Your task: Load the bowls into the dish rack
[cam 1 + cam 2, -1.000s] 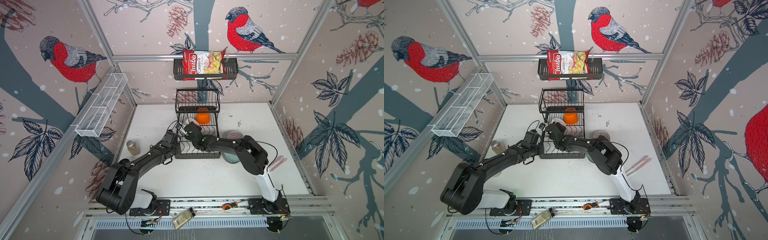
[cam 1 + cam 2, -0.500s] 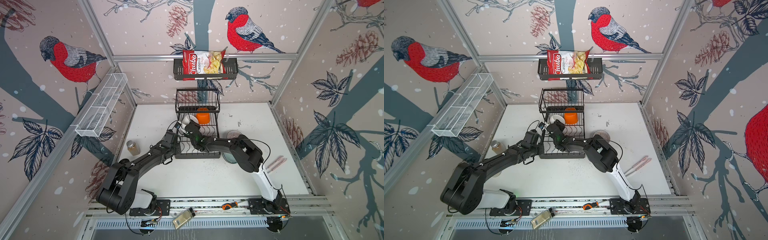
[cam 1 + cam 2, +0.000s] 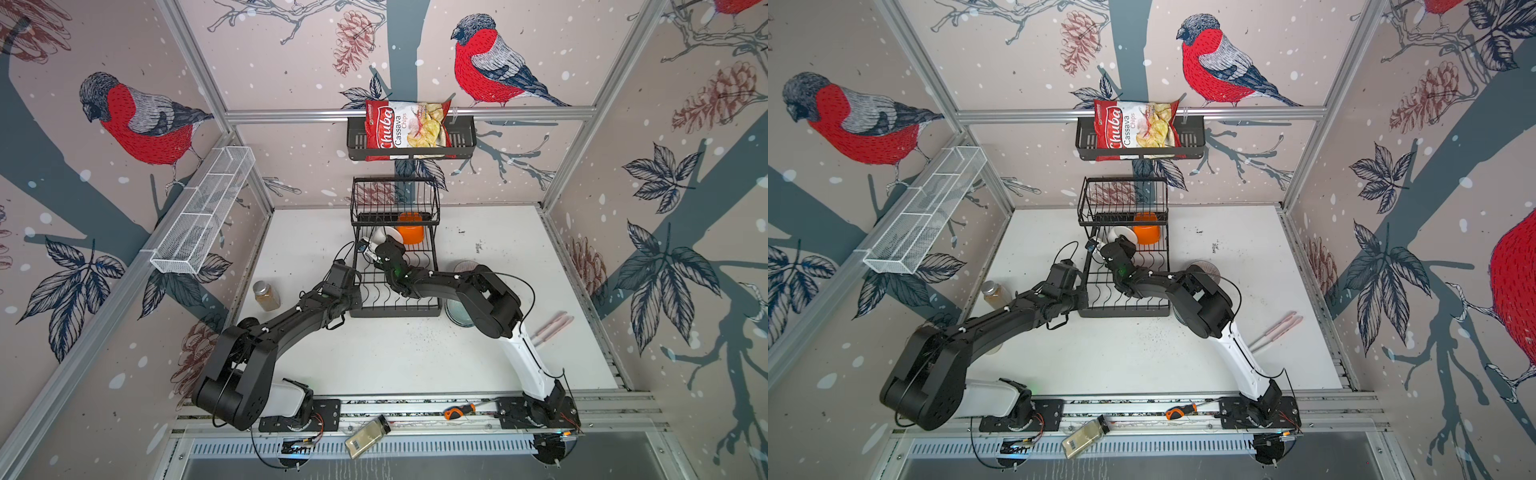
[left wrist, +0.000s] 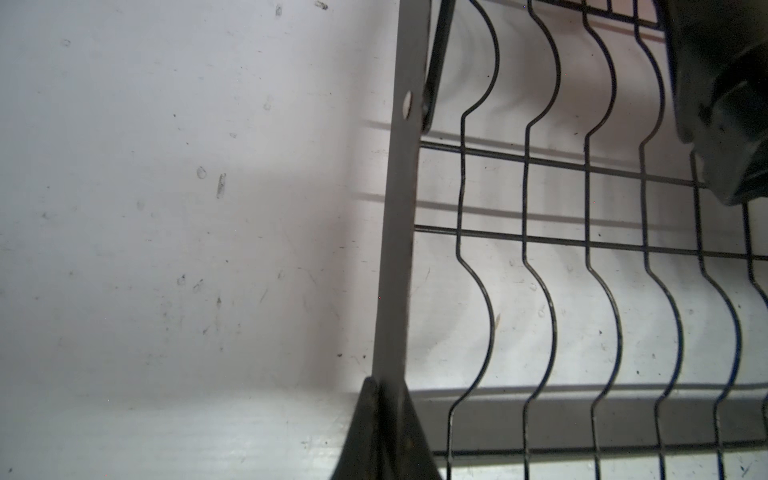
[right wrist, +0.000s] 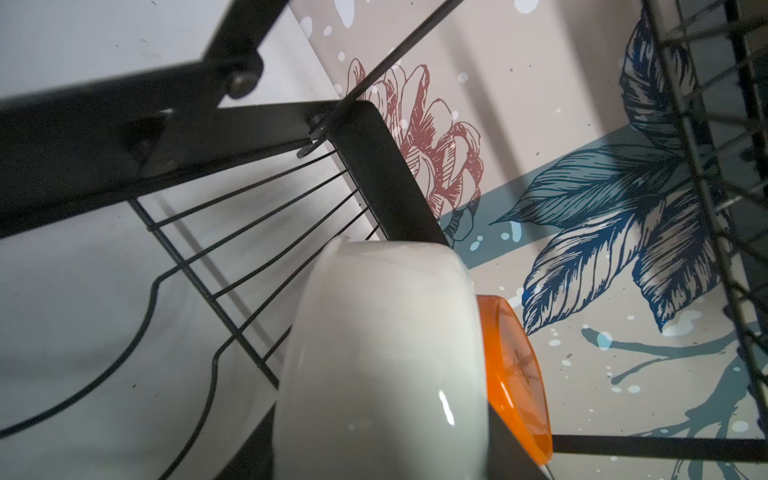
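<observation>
The left gripper (image 4: pixel 384 401) pinches the left side bar of the black wire two-tier dish rack (image 3: pixel 399 311). Further right, the right gripper (image 3: pixel 381 246) clasps a round white ceramic bowl (image 3: pixel 378 236) on edge on the lower grid, just beside a squarish orange plastic bowl (image 3: pixel 411 236).

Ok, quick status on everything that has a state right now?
Dish rack: standing, one bowl loaded.
Orange bowl: on edge in rack.
White bowl: held beside the orange one, over the lower tier.
Right end effector: shut on white bowl.
Left end effector: shut, at rack's side rail.
Green bowl: on table, unloaded.
Jar: upright, capped.
</observation>
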